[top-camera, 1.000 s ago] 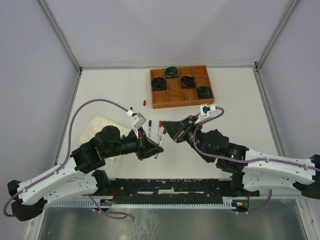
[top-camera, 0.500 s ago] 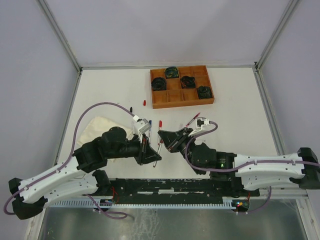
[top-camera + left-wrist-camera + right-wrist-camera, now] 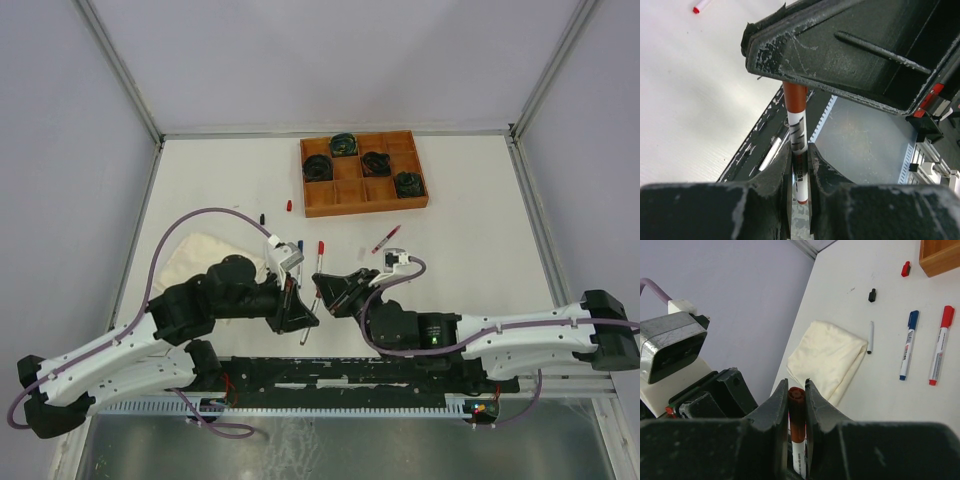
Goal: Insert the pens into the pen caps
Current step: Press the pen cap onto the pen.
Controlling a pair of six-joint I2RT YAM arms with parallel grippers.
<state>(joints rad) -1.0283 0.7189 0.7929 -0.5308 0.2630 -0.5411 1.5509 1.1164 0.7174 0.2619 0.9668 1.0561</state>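
My left gripper (image 3: 799, 165) is shut on the white barrel of a pen (image 3: 798, 142). A brown pen cap (image 3: 795, 100) sits on that pen's far end. My right gripper (image 3: 796, 390) is shut on the same brown cap (image 3: 796, 415), facing the left one well above the table, toward its near edge. In the top view the left gripper (image 3: 303, 318) and right gripper (image 3: 322, 289) meet tip to tip. On the table lie a blue-capped pen (image 3: 907, 345), a red-capped pen (image 3: 939, 345), a thin uncapped pen (image 3: 870, 337), a loose black cap (image 3: 872, 295) and a loose red cap (image 3: 905, 268).
A folded cream cloth (image 3: 195, 255) lies under the left arm. A wooden compartment tray (image 3: 362, 190) with dark cable coils stands at the back. Another red-marked pen (image 3: 385, 238) lies right of centre. The black rail (image 3: 340, 372) runs along the near edge.
My right arm has swung left and toward the near edge, uncovering the red-marked pen. The two grippers have come down together, and the brown cap now sits over the pen's end.
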